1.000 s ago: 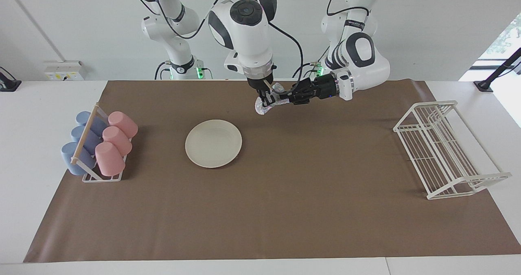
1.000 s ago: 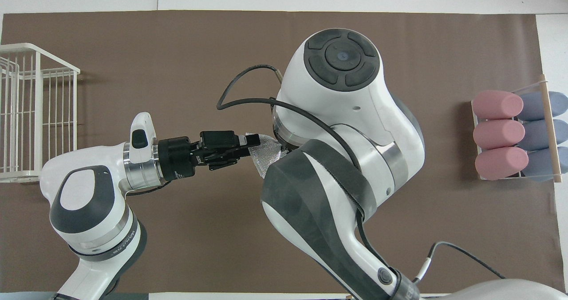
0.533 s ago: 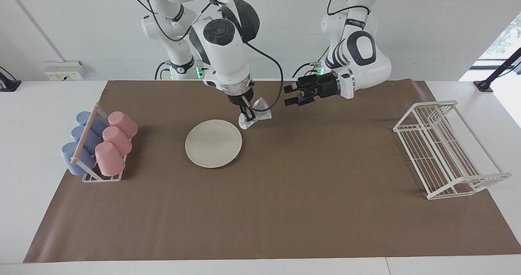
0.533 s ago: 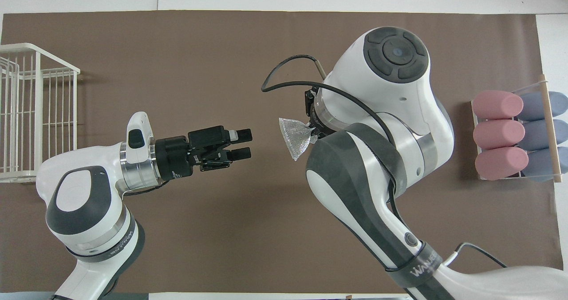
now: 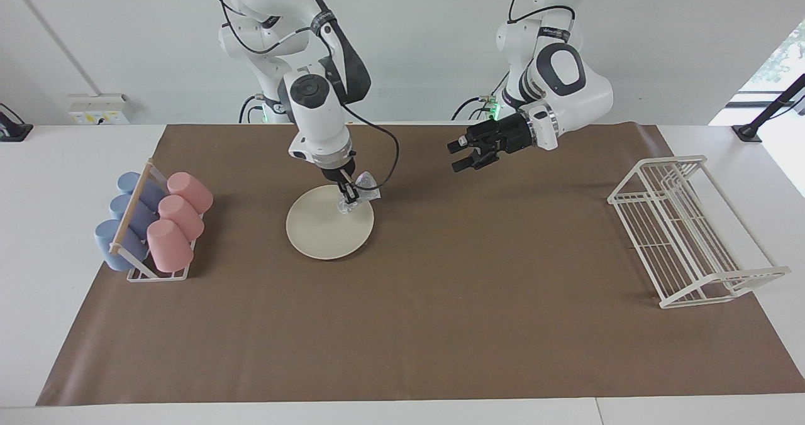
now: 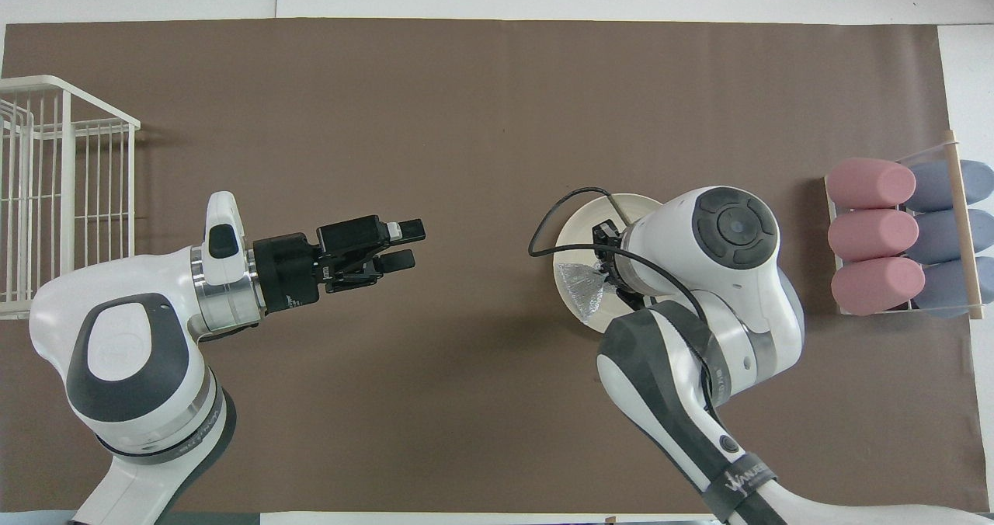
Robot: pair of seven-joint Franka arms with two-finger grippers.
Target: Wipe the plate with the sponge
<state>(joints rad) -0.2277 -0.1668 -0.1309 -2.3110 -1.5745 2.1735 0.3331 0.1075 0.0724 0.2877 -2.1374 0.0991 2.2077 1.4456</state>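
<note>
White table (image 5: 56,180), brown mat (image 5: 440,324): plate (image 5: 324,230), cup rack (image 5: 154,274), wire rack (image 5: 685,236).

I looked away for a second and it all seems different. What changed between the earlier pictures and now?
The left gripper let go of the sponge, opened and drew back toward its own end of the table. The right gripper, shut on the sponge, carried it away from the handover spot and down over the plate. The plate, the cup rack and the wire dish rack stayed put.

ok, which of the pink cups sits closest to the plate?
The pink cup nearest the robots in its row, at the top of the cup rack in the facing view. The other two pink cups lie farther from the plate.
</note>
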